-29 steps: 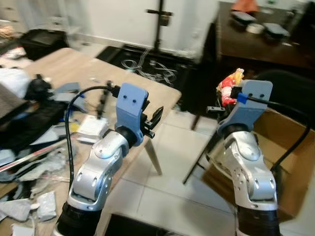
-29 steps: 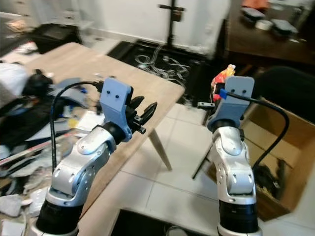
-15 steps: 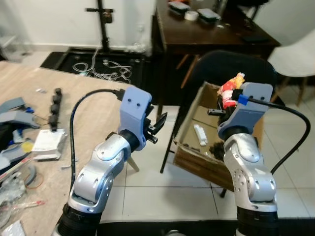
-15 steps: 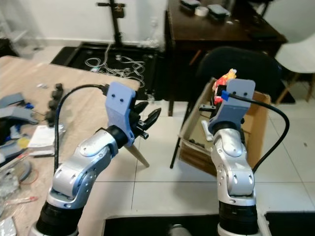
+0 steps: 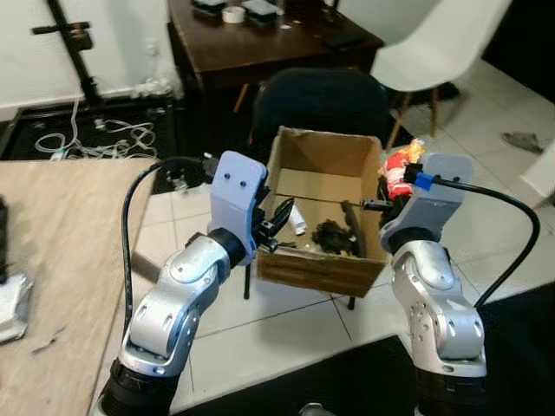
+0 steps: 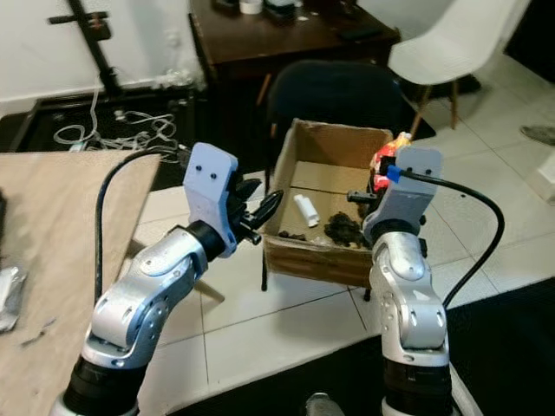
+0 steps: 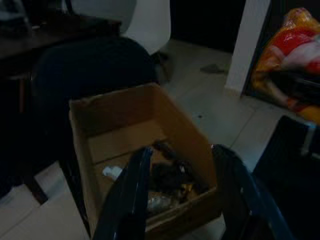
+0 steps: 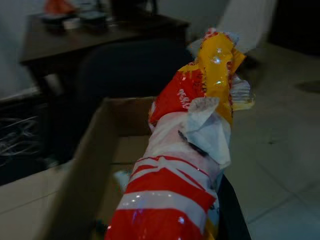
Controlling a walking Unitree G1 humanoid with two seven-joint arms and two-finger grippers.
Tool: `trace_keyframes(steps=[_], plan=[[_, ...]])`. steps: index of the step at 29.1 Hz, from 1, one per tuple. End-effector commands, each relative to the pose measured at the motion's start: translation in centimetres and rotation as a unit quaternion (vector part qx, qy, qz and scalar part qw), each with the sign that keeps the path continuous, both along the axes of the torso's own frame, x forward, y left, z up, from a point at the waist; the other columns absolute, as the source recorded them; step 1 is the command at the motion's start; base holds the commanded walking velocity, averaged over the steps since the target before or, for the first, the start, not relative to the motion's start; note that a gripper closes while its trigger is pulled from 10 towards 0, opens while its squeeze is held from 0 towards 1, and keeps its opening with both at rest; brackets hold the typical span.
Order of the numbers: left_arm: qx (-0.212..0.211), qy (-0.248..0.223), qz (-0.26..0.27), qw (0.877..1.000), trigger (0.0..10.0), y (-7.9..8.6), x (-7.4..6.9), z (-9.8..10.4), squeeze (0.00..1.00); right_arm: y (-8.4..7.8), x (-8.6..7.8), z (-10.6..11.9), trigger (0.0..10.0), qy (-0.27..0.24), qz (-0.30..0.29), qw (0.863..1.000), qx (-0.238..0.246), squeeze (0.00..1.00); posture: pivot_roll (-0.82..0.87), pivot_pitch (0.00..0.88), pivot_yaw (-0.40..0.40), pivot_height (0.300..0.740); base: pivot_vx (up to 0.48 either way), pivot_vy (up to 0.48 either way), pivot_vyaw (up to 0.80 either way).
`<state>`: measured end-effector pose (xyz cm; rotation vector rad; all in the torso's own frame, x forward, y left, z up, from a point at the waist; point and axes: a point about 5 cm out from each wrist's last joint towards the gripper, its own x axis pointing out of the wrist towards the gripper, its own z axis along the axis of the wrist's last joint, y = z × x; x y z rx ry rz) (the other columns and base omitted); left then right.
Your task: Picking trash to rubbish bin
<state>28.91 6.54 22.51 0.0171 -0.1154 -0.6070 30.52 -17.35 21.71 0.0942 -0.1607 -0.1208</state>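
The right gripper [image 5: 392, 178] is clenched on a crumpled wrapper [image 8: 192, 150] — red, yellow and white, with white lettering on the red part too creased to read; no brand can be made out. It holds the wrapper just above the right-hand rim of an open cardboard box [image 6: 328, 260] on the seat of a black chair. Inside the box lie a small white tube [image 6: 304, 209] and a dark clump of rubbish [image 6: 343, 228]; nothing on them is legible. The left gripper [image 5: 279, 217] hangs at the box's left wall with its fingers [image 7: 131, 200] spread apart and nothing between them. Behind the box stands the chair's backrest, then a dark wooden desk [image 5: 260, 48] carrying a roll of tape [image 5: 231, 14], and a white chair [image 5: 434, 43] off to the right. A corner of the light wooden table [image 5: 61, 234] shows at the left edge, with white cables [image 5: 95, 134] on a black mat beyond it. Against the frame half a second ago: the whole view has swung toward the box, so the table clutter has slid out of sight and the box now sits between the two arms — a camera shift, not the things moving. The wrapper remains pinched in the right gripper, and the left gripper is as open as before.
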Motion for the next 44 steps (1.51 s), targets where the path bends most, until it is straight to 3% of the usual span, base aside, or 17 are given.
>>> trace_keyframes(steps=[1, 7, 16, 34, 44], plan=[[0.001, 0.015, 0.018, 1.0, 10.0, 0.6, 0.3, -0.6, 0.0, 0.3, 0.1, -0.7, 10.0, 0.018, 0.012, 1.0, 0.017, 0.0, 0.05, 0.164, 0.034, 0.74, 0.0, 0.0, 0.0], [0.002, 0.019, 0.038, 0.999, 10.0, 0.6, 0.8, -0.6, 0.0, 0.5, 0.1, -1.0, 10.0, 0.025, 0.022, 0.999, 0.021, 0.0, 0.04, 0.173, 0.034, 0.74, 0.0, 0.0, 0.0], [-0.006, 0.024, 0.006, 1.0, 10.0, 0.1, 0.3, -0.5, 0.0, 0.3, 0.0, -1.5, 10.0, 0.032, 0.015, 0.999, 0.026, 0.0, 0.05, 0.174, 0.034, 0.74, 0.0, 0.0, 0.0], [-0.023, 0.022, -0.014, 0.999, 10.0, -0.4, 0.0, -0.1, 0.0, -0.9, 0.1, -1.8, 10.0, 0.039, 0.0, 0.999, 0.013, 0.0, 0.04, 0.177, 0.036, 0.74, 0.381, 0.0, 0.0], [-0.012, 0.016, -0.009, 1.0, 10.0, -0.3, 0.0, -0.2, 0.0, -0.9, 0.1, -2.0, 10.0, 0.046, 0.003, 0.999, 0.007, 0.0, 0.05, 0.179, 0.035, 0.74, 0.0, 0.0, 0.0]])
